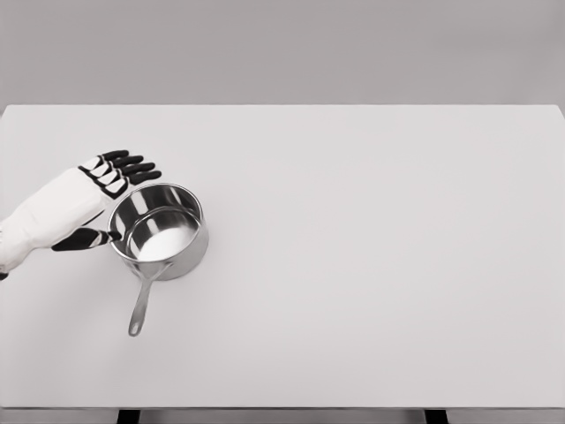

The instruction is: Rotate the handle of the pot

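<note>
One pot [159, 231], one left hand [99, 193] beside it

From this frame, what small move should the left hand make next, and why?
Probably slide the left hand along the rim toward the handle. The hand sits open at the far-left side of the pot, thumb near the rim, while the handle points toward the table's near edge, untouched.
</note>
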`<action>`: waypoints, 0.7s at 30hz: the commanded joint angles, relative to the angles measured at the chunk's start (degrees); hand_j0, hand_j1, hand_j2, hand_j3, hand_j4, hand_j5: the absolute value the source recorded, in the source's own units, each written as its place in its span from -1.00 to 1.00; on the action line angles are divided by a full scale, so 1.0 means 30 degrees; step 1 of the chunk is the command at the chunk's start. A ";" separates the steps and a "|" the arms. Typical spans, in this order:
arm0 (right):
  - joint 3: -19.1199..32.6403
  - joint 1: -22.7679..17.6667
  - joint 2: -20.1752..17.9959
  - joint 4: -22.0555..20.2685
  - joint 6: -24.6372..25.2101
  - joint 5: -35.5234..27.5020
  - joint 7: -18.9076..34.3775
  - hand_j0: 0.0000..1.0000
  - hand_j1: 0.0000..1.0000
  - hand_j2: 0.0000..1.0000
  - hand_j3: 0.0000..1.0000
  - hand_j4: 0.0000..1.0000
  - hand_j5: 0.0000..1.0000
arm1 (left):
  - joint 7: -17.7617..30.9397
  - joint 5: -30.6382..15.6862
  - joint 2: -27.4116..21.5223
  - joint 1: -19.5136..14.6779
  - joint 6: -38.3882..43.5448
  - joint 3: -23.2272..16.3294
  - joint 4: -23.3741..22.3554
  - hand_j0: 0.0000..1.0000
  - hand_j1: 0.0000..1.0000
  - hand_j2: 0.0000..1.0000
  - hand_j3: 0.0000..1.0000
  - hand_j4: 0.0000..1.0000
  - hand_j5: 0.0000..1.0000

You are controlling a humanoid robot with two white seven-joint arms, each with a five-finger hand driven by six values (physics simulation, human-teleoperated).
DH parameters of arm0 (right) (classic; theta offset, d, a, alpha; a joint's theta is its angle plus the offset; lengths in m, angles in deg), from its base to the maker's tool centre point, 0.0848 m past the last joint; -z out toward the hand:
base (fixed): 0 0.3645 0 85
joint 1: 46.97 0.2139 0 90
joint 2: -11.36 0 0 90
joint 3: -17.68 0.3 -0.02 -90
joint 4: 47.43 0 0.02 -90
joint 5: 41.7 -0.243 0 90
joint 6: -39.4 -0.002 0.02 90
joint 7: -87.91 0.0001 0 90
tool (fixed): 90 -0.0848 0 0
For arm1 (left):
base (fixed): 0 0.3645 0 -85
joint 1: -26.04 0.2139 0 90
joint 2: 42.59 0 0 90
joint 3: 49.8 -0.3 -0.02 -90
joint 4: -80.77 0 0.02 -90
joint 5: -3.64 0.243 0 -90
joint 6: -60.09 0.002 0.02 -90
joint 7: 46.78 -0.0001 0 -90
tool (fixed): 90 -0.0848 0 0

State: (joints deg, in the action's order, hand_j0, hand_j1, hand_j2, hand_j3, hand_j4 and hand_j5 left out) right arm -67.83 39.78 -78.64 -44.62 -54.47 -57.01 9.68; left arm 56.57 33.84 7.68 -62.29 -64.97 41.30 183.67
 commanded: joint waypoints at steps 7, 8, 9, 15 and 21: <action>-0.0001 0.0000 0.0000 0.0001 0.0002 0.0003 0.0004 1.00 1.00 1.00 1.00 1.00 1.00 | 0.0094 0.1330 -0.0201 0.0088 0.0020 -0.1009 0.0124 1.00 1.00 1.00 1.00 1.00 1.00; -0.0001 0.0000 0.0000 0.0001 0.0002 0.0003 0.0004 1.00 1.00 1.00 1.00 1.00 1.00 | 0.0123 0.1300 -0.0494 0.0001 0.0020 -0.1039 0.0154 1.00 1.00 1.00 1.00 1.00 1.00; -0.0001 0.0000 0.0000 0.0001 -0.0027 0.0003 0.0004 1.00 1.00 1.00 1.00 1.00 1.00 | 0.0094 0.1242 -0.0553 -0.0204 0.0020 -0.1039 0.0154 1.00 1.00 1.00 1.00 1.00 1.00; -0.0001 0.0000 0.0000 0.0001 -0.0027 0.0003 0.0004 1.00 1.00 1.00 1.00 1.00 1.00 | 0.0094 -0.0956 -0.1842 -0.1815 0.0020 -0.1068 0.0154 1.00 1.00 1.00 1.00 1.00 1.00; -0.0001 0.0000 0.0000 0.0001 0.0002 0.0003 0.0004 1.00 1.00 1.00 1.00 1.00 1.00 | 0.0678 -0.2711 -0.4593 -0.6502 0.0020 -0.6514 0.0154 1.00 1.00 1.00 1.00 1.00 1.00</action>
State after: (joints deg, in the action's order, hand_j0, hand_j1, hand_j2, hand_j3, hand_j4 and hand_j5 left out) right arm -67.83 39.78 -78.64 -44.63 -54.47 -57.03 9.68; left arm 58.24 28.58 -2.71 -84.52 -64.94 27.00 184.12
